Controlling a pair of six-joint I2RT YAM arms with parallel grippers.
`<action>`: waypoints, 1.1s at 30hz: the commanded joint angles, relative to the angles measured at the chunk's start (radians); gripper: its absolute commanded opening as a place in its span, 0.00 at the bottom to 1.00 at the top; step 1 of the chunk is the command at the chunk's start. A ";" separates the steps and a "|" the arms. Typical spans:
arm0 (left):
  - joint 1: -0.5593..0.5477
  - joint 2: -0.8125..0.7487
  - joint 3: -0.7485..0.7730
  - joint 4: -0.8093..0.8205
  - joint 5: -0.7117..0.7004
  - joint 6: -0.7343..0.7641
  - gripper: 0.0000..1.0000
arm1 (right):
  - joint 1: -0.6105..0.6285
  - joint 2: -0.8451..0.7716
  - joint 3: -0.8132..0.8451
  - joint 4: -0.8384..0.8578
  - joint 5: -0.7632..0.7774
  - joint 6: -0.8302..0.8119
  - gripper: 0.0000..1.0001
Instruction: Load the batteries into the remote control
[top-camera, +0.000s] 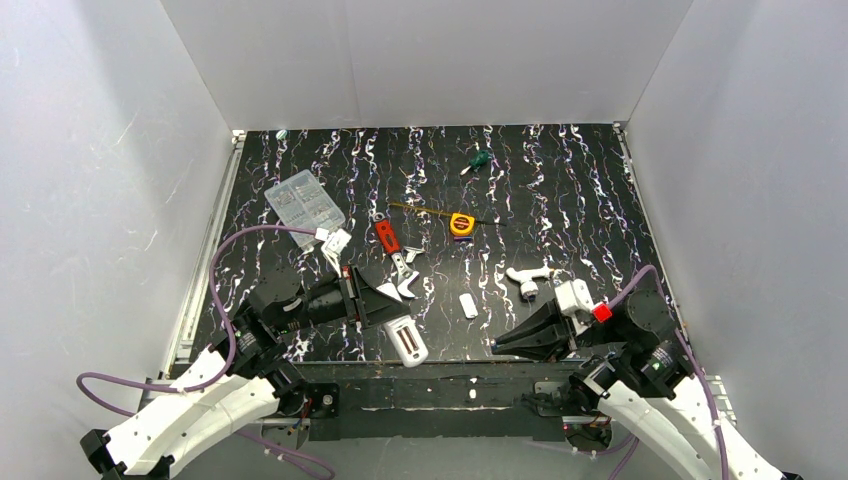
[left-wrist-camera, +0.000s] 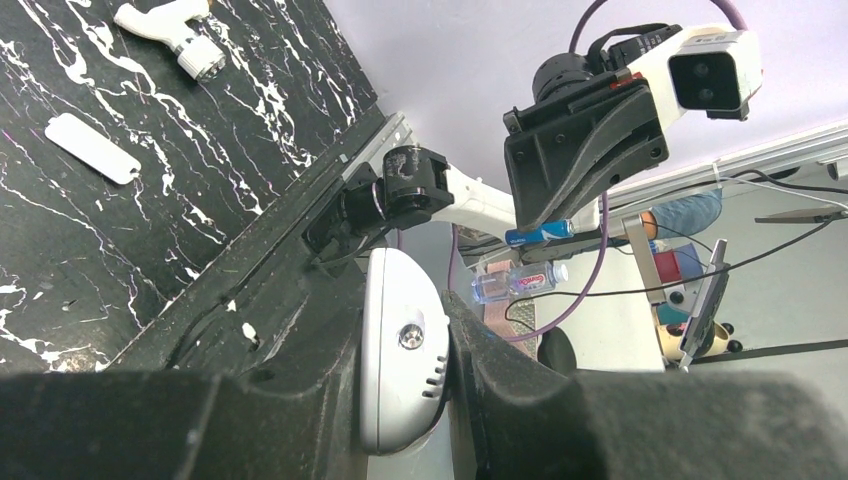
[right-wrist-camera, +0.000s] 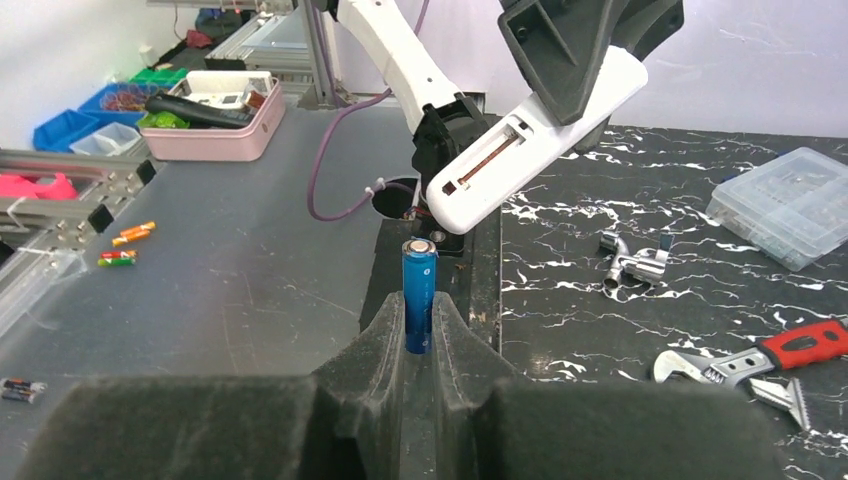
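While left fingers (left-wrist-camera: 520, 400) clamp the remote control (left-wrist-camera: 400, 360), right fingers (right-wrist-camera: 375, 370) pinch a battery (right-wrist-camera: 419, 295) upright, top protruding.

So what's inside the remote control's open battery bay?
The bay of the remote control shows a narrow slot with a brownish strip and nothing else visible. The left gripper covers the handset's upper part.

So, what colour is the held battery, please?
The battery is blue, silvery-ended; clearest in right wrist view.
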 joint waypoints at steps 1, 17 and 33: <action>-0.003 -0.012 0.021 0.083 0.027 0.012 0.00 | 0.007 -0.011 0.053 -0.032 -0.026 -0.102 0.01; -0.003 -0.003 0.027 0.069 0.025 0.014 0.00 | 0.007 -0.021 0.073 -0.006 0.563 0.437 0.01; -0.004 0.024 0.038 0.080 0.017 0.002 0.00 | 0.007 -0.034 0.164 -0.333 1.020 1.462 0.01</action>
